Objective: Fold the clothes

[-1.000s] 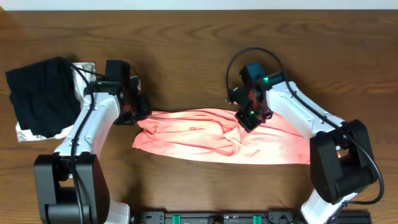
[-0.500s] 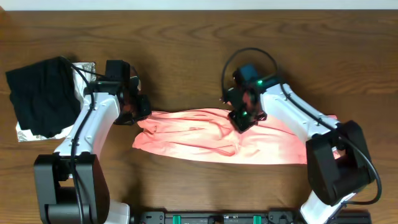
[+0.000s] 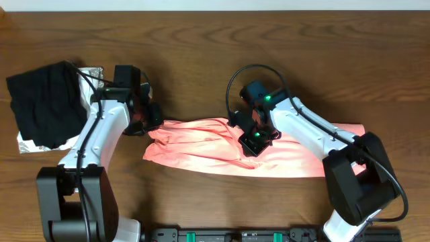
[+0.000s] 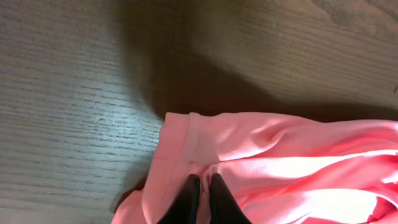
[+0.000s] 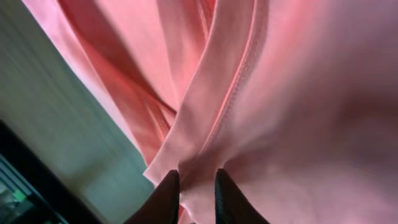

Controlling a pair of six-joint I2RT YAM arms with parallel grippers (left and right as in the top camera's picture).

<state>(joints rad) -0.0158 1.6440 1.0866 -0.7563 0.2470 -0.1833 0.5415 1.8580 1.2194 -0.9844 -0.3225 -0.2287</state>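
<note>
Two arms rise from the lower edge of the overhead view, one at each side. Between them the salmon-pink T-shirt [image 3: 295, 158] lies bunched in a long wrinkled band across the lower middle of the wooden table [image 3: 201, 47], running from left of centre to the right arm's base. The right gripper [image 3: 252, 142] sits on the band near its middle. In its wrist view the fingers [image 5: 166, 196] stand a little apart with a fold of the fabric in the gap, and whether they press on it cannot be told. The left gripper [image 3: 153, 123] is at the shirt's left end, its tips together and pinching the pink fabric just inside the edge. Farther off, at upper left, a black folded garment [image 3: 44, 101] rests on a silvery cloth [image 3: 92, 74] — apart from the shirt.
</note>
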